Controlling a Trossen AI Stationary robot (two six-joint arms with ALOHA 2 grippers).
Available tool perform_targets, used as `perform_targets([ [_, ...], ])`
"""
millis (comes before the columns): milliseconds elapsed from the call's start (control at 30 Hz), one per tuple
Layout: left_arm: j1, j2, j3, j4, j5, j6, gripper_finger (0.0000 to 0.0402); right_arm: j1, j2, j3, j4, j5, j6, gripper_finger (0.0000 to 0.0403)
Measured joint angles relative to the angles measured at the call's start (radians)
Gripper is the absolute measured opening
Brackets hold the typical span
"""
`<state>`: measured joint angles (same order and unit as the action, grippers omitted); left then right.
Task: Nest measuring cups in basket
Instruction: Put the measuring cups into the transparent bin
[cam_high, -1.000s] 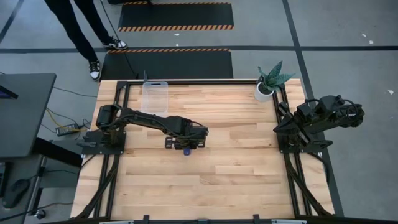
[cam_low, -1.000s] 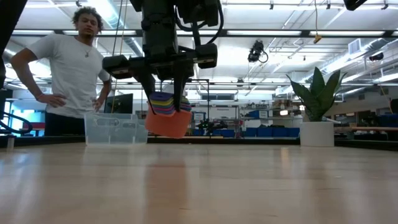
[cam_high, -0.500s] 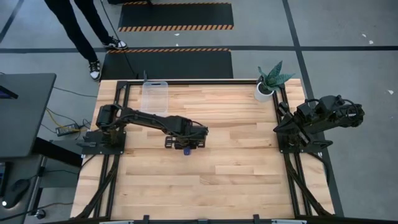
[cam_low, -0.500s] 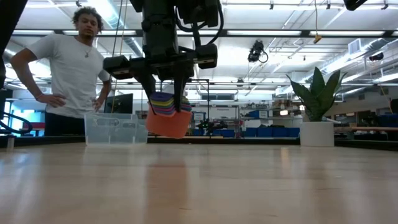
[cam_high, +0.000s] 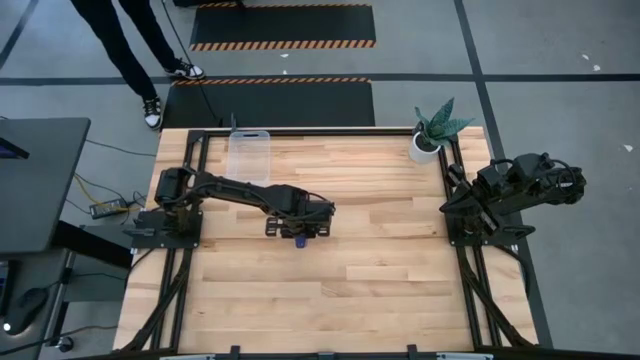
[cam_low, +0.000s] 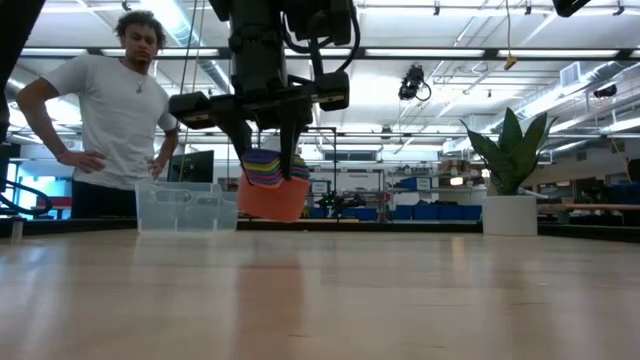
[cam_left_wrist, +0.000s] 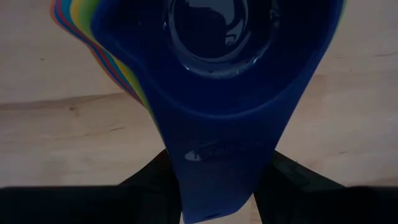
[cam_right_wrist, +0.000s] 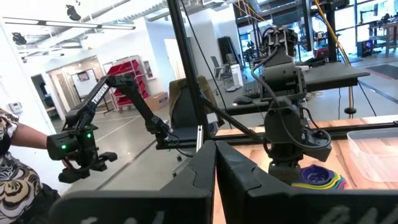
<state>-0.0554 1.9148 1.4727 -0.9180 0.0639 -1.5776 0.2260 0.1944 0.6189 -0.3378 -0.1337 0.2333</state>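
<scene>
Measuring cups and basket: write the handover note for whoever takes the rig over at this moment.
Left gripper: shut on the nested measuring cups, held above mid-table.
Right gripper: shut, empty, parked at the table's right edge.
Basket: at the far-left table edge, no cups seen in it.
Done: cups stacked, lifted.
Left: carry the stack to the basket, release.

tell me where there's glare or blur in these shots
Left wrist view: highlights gleam in the blue bowl of the measuring cups, so close they fill the middle of the frame. Low view: ceiling lights reflect off the table; the basket shows the room through it.
</scene>
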Motion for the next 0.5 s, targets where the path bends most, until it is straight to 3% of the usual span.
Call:
perform_targets([
  [500,0.042,0.0,0.0,0.0,0.011,0.047,0.0148,0.0,0.0,0.0,0.0,0.0,0.0,0.0019],
])
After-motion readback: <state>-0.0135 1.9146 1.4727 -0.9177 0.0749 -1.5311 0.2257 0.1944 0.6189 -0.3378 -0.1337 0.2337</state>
